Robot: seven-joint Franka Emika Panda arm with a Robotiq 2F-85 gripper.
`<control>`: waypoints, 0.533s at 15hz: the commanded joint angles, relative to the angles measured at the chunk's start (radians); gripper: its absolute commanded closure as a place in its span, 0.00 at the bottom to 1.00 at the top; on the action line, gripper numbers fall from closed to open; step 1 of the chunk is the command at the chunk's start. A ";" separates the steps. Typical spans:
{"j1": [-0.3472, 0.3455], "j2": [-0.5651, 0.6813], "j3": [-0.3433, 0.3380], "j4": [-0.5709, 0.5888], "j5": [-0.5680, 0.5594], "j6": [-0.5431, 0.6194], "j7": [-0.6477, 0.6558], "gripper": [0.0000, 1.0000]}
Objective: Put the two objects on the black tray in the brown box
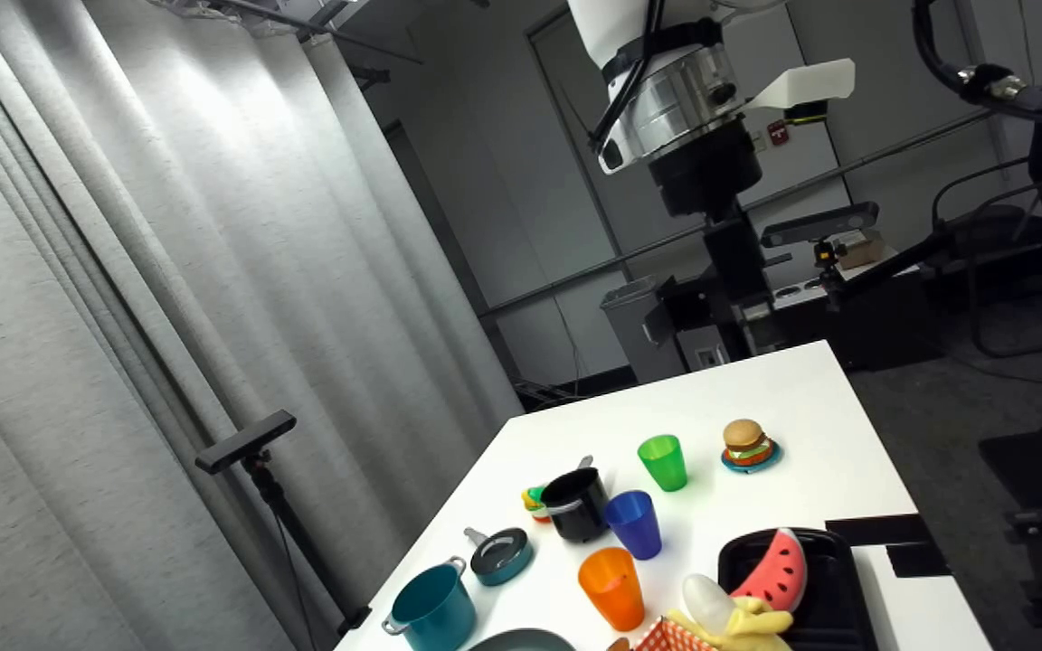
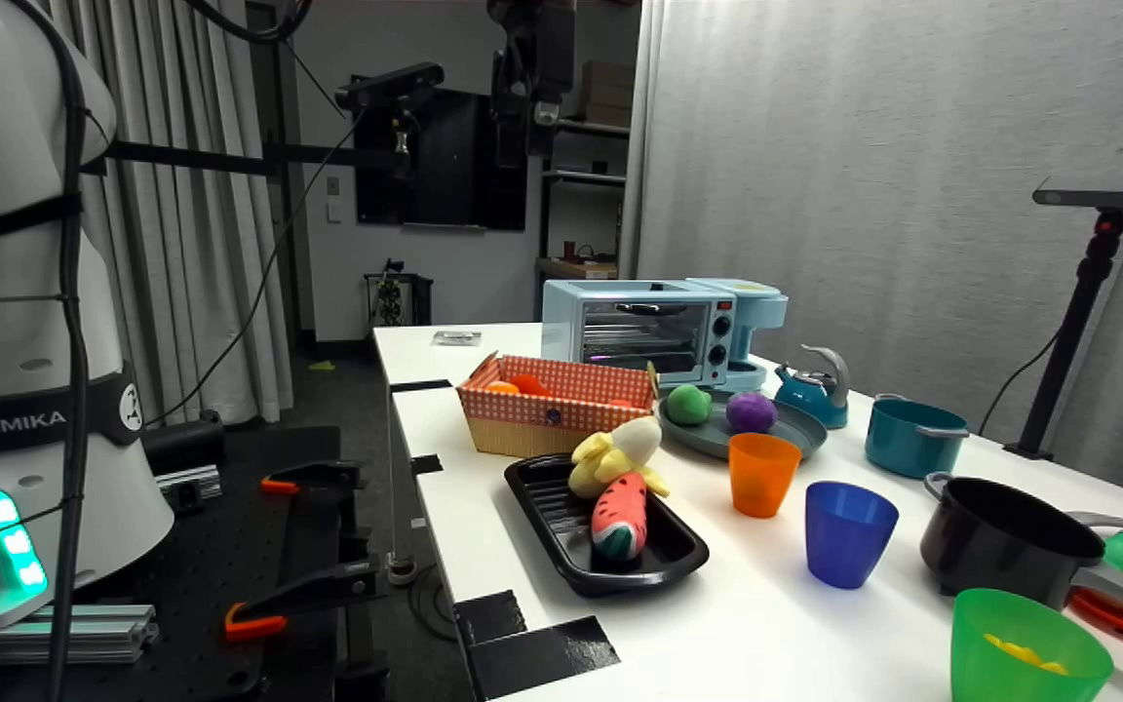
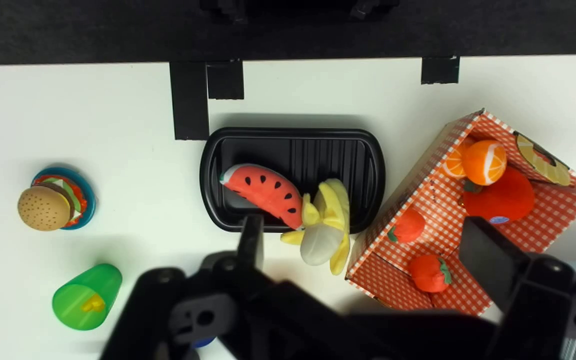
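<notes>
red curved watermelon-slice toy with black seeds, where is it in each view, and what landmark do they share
In an exterior view: the red curved watermelon-slice toy is at the lower right.
In an exterior view: the watermelon-slice toy is in the lower half, slightly right of the middle.
In the wrist view: the watermelon-slice toy is just left of the centre.
Shared landmark: the black rectangular tray with a low rim, under the toy in all three views.

White arm point(image 1: 607, 27), black cables point(image 1: 635, 83) strapped on

Chunky silver collar point(image 1: 677, 101), pale bracket point(image 1: 803, 85) poking off it, then it's mostly black down to the fingers point(image 3: 488, 262), round screw heads point(image 3: 554, 267) and all. Base point(image 2: 108, 507) has a black band point(image 2: 6, 424) lettered EMIKA plus three glowing green lights point(image 2: 15, 540).
</notes>
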 commanded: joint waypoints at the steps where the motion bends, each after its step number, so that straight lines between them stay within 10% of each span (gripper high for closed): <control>1: -0.005 0.000 0.004 0.002 0.002 -0.002 -0.002 0.00; 8: 0.013 0.052 0.006 0.014 0.015 0.019 -0.025 0.00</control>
